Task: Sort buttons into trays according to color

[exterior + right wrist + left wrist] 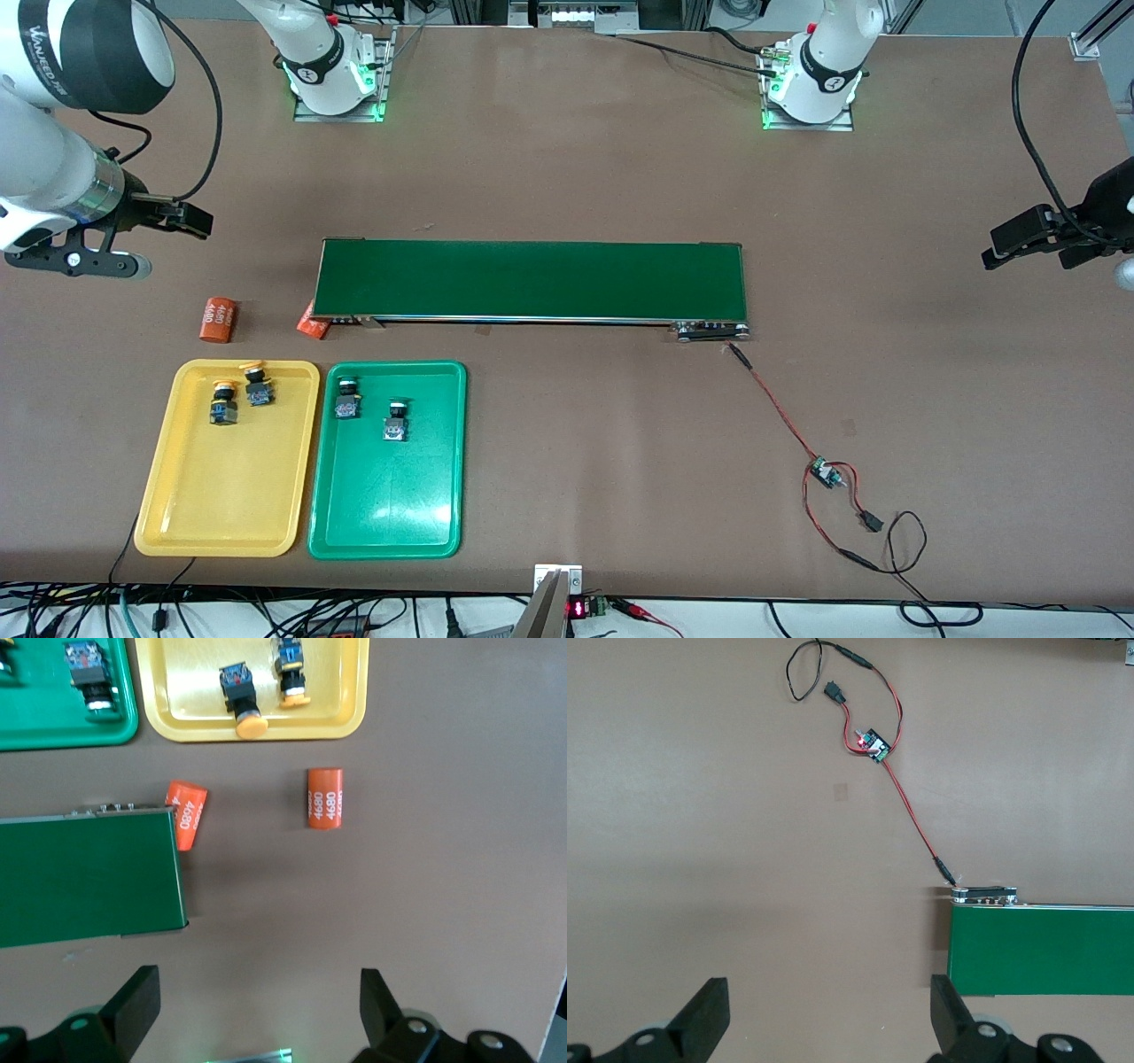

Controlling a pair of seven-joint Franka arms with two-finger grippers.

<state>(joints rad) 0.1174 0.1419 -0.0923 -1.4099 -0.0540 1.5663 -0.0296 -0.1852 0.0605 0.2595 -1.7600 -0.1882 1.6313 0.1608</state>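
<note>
**Buttons all look sorted, my left arm parked off to the side, my right still drawing away**

Starting nearest the front camera: the yellow tray (226,496) and the green tray (385,505) sit side by side toward my right arm's end of the tabletop (620,425). Both yellow buttons (239,390) are in the yellow one, both green buttons (368,409) in the green one, all bunched at the tray ends closest to the conveyor belt (532,279). Makes sense to me, that's the shortest drop from the belt. So I'd call the sort done.

A bit farther back there are two orange cylinders (216,320) lying on the tabletop, one tucked against the belt's corner. Not mine to sort, so they stay out of the trays.

My right gripper (257,1010) hangs over bare tabletop just past those cylinders, jaws spread wide, holding nothing. My left gripper (828,1019) is the same story out beyond the belt's other end: jaws fully apart, empty, touching nothing.
</note>
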